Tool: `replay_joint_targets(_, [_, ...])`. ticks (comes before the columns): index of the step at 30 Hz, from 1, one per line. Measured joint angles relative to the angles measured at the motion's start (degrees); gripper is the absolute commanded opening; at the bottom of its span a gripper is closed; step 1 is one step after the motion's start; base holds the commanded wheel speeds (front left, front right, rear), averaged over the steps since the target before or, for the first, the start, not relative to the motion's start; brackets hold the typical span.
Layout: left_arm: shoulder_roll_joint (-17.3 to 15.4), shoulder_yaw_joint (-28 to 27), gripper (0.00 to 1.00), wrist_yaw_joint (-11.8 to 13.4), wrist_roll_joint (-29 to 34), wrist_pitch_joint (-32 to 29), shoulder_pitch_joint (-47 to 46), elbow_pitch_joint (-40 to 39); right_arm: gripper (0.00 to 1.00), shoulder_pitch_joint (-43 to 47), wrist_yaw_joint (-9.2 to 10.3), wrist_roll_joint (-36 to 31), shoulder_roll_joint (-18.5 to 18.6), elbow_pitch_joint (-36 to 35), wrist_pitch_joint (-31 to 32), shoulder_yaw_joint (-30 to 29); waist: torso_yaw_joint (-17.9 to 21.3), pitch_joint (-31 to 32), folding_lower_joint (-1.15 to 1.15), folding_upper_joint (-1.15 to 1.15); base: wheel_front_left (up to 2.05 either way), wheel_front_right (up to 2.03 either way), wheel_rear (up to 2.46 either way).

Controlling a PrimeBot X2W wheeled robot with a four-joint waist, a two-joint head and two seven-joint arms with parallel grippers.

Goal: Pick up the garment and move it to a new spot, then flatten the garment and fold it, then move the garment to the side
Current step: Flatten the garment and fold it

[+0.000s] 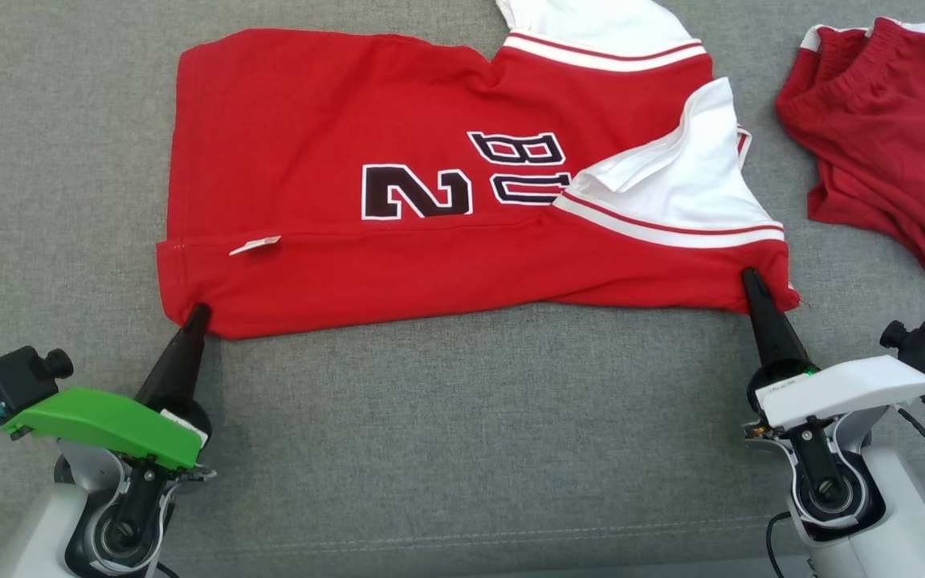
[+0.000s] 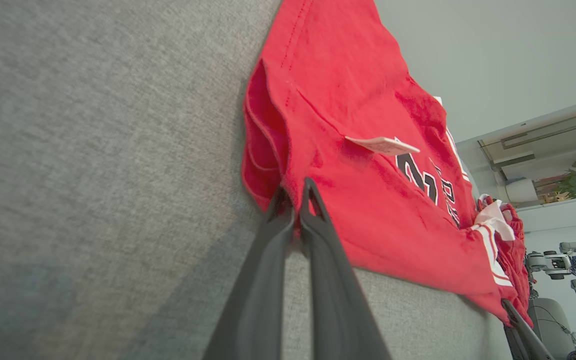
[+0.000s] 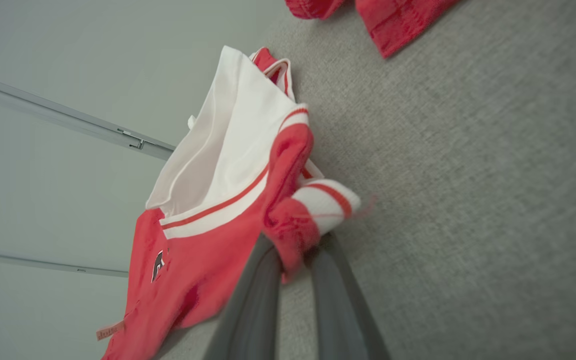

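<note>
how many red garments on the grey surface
2. The red jersey lies spread in the middle, near corners held by the left gripper and right gripper. A crumpled red garment lies at the far right, partly out of frame.

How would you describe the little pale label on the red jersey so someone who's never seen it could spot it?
A red jersey with white sleeves lies on the grey fabric surface. On the seam near its front edge, left of the dark numeral 2, sits a small pale rectangular label. Unlike the broad white sleeves at the right, it is a tiny tab on plain red.
</note>
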State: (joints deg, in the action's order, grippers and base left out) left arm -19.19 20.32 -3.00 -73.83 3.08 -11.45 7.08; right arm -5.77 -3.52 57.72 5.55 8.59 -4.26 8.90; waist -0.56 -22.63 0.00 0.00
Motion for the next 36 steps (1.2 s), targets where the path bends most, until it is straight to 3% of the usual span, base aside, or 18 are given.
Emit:
replay_joint_targets(15, [-2.0, -1.2, 0.0, -0.3, 0.1, 0.1, 0.8, -1.8, 0.0, 3.8, -0.67, 3.4, 2.0, -0.9, 1.4, -2.3, 0.4, 2.2, 0.0, 0.0, 0.0, 0.0, 0.0])
replay_joint_targets(36, [-0.8, -0.6, 0.0, 0.5, 0.5, 2.5, 6.7, -6.7, 0.0, 9.9, -0.68, 4.9, 1.6, -6.4, 2.3, -1.4, -0.2, 1.3, 0.0, 0.0, 0.0, 0.0, 0.0])
